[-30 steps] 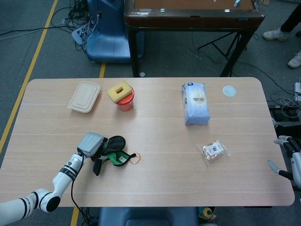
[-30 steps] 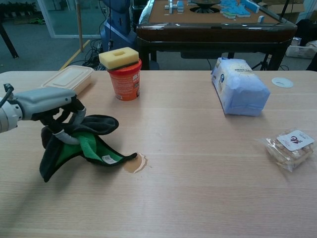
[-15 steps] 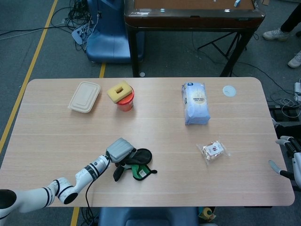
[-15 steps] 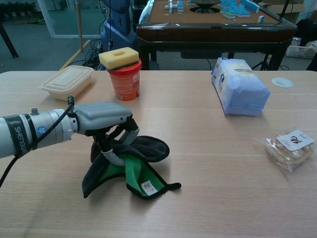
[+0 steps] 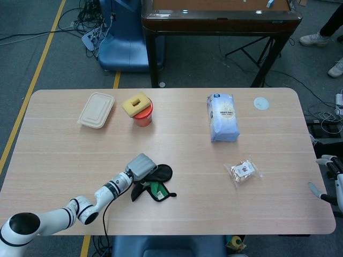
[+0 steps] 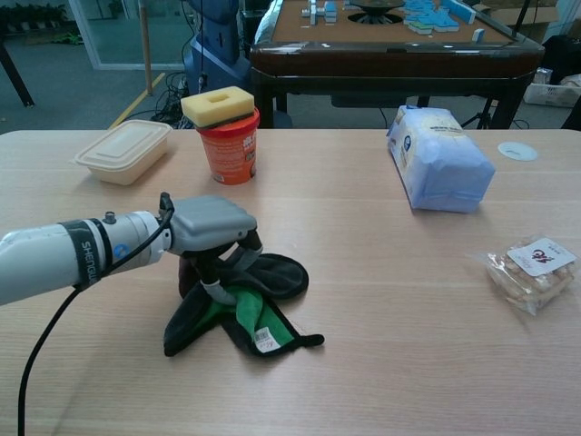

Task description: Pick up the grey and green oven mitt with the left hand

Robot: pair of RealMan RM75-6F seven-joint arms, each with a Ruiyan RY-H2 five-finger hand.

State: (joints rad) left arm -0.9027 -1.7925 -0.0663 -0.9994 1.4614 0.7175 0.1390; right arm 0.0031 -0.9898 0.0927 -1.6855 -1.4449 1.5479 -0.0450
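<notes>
At the worktop's (image 6: 381, 300) seven o'clock, my left hand (image 6: 211, 225) (fingers (image 6: 218, 272) clamped) grips the oven mitt (image 6: 241, 304), folds drooping.

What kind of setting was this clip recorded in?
Probably a robot lab or workshop, not a home: yellow floor tape, loose cables on the grey floor, and a mahjong-style table behind the wooden table of test items.

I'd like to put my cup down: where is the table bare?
Bare wood lies between the orange cup and the blue bag, and along the front edge right of the oven mitt. It is crowded around the left hand gripping the mitt.
</notes>
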